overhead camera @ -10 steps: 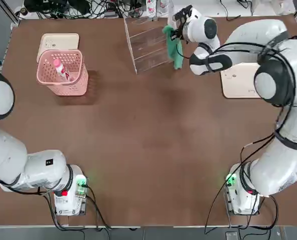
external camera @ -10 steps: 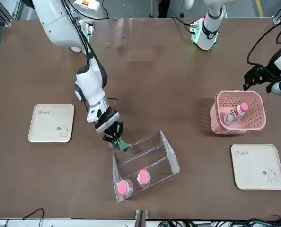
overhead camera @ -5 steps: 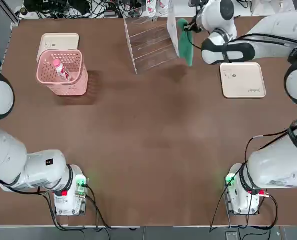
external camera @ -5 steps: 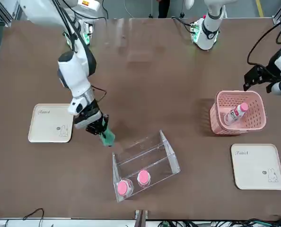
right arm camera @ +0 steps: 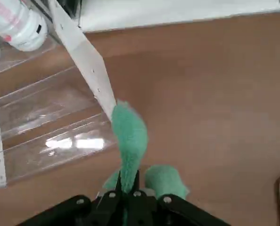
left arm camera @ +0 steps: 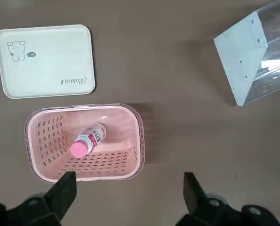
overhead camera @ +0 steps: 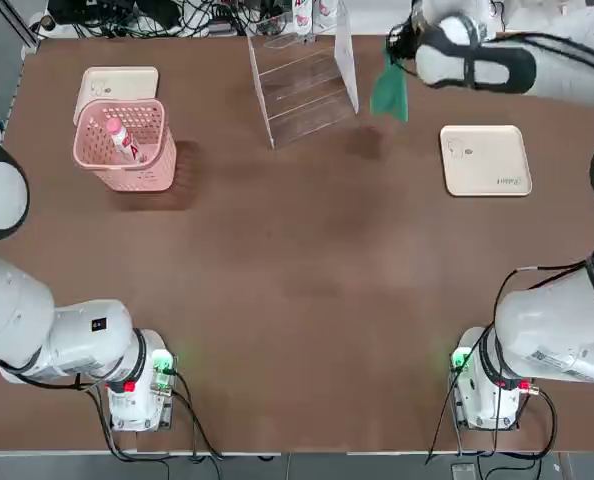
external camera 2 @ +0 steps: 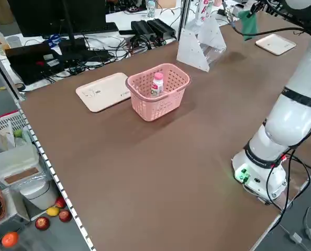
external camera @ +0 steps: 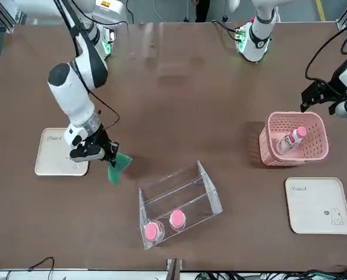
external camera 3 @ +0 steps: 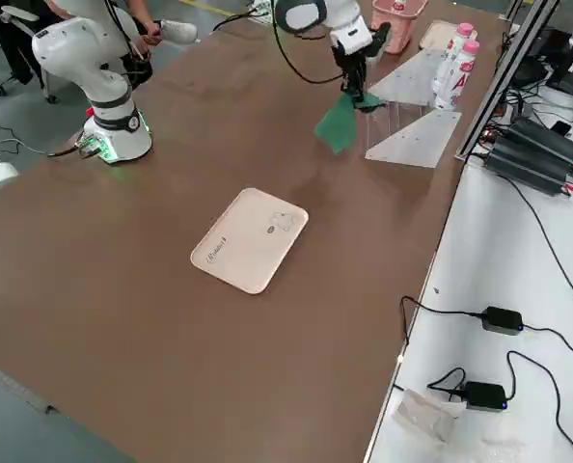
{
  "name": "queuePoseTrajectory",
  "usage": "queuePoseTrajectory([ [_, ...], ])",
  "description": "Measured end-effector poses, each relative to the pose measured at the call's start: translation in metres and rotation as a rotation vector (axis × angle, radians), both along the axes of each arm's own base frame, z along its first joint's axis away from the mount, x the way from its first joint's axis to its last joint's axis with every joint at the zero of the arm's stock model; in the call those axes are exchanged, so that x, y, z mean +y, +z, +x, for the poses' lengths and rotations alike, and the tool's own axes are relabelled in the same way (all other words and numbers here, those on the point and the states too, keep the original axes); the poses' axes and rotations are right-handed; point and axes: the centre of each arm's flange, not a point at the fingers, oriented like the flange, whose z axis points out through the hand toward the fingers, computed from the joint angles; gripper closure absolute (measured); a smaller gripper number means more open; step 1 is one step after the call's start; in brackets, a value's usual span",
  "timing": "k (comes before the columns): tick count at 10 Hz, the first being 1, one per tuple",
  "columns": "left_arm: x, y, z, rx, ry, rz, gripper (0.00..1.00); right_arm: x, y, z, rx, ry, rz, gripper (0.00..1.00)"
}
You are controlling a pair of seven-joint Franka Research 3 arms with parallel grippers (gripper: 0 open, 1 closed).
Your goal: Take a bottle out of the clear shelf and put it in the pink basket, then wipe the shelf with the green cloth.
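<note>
My right gripper [external camera: 105, 155] is shut on the green cloth [overhead camera: 389, 90], which hangs in the air just right of the clear shelf [overhead camera: 302, 88] and apart from its side panel. In the right wrist view the cloth [right arm camera: 130, 136] dangles from the closed fingers. Two pink-capped bottles [external camera: 153, 231] stand at the shelf's far end. Another bottle [overhead camera: 120, 138] lies tilted inside the pink basket [overhead camera: 127, 175] at the far left. My left gripper [left arm camera: 128, 181] hovers open above that basket with nothing in it.
A cream tray [overhead camera: 484, 160] lies on the table right of the cloth and a second cream tray [overhead camera: 117, 82] sits behind the basket. Cables and boxes line the table's far edge beyond the shelf.
My right gripper has pulled the green cloth off the shelf and carried it to the robot's right, past the side panel. The left arm, basket and bottles have stayed put.
</note>
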Motion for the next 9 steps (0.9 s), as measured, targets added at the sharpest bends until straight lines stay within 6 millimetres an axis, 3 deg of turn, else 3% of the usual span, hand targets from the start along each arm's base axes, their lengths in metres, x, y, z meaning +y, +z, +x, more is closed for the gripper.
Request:
queuePoseTrajectory([
  [2,0.0,0.0,0.0,0.0,0.0,0.0,0.0,-0.05,0.058,0.01,0.087,0.061,0.02,0.98],
  [4,0.0,0.0,0.0,0.0,0.0,0.0,0.0,-0.105,0.073,0.012,0.118,0.098,0.042,0.98],
  [7,0.0,0.0,0.0,0.0,0.0,0.0,0.0,-0.214,0.049,0.007,0.172,0.166,0.186,0.98],
  [9,0.0,0.0,0.0,0.0,0.0,0.0,0.0,-0.27,0.013,-0.012,0.184,0.202,0.297,0.98],
])
